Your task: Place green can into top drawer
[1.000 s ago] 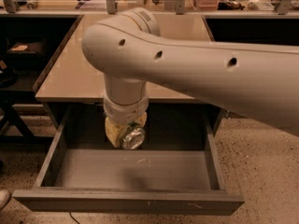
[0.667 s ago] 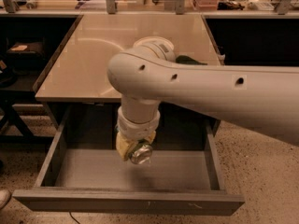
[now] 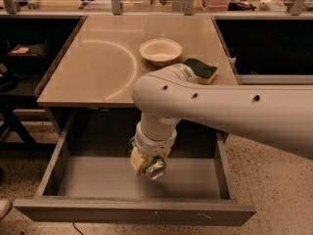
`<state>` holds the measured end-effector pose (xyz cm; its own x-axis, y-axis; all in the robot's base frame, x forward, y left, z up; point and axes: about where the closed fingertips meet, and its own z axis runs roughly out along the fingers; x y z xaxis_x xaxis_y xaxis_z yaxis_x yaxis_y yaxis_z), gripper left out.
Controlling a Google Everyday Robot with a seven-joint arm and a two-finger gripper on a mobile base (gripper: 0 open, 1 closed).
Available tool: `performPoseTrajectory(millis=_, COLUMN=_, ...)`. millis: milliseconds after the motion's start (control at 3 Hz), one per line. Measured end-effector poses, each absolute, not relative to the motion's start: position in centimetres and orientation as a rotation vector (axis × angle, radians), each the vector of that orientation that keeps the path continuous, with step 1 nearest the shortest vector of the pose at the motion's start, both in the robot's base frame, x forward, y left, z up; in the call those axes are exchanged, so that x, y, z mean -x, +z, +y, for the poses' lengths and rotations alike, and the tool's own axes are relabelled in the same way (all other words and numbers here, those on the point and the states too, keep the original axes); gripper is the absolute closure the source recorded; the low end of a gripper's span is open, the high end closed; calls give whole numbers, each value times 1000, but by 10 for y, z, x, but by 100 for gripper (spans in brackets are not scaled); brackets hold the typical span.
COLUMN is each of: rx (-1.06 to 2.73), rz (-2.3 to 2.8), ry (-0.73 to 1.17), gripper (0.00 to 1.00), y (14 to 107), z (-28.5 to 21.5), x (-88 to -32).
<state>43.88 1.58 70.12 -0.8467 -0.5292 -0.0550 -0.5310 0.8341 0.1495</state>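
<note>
Gripper (image 3: 146,164) over the top drawer (image 3: 132,210) floor, largely masked by the arm (image 3: 220,106) wrist. Green can (image 3: 154,168): only one silver end shows, body hidden. Sponge (image 3: 203,70) behind the drawer, left edge covered by arm. Arm cut off at right.

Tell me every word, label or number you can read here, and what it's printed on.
No text here can be read.
On the robot arm: a small dark marking near its bend, too blurred to read.
On the green can, held by the end effector over the open top drawer: only its silver end shows, no label.
On the bowl and the sponge: no writing seen.
</note>
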Motion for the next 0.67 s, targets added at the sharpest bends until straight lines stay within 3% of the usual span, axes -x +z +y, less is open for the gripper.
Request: performPoseTrajectory(millis=667, rx=733, rz=2938, ry=260, gripper=100, y=665, z=5, x=-469)
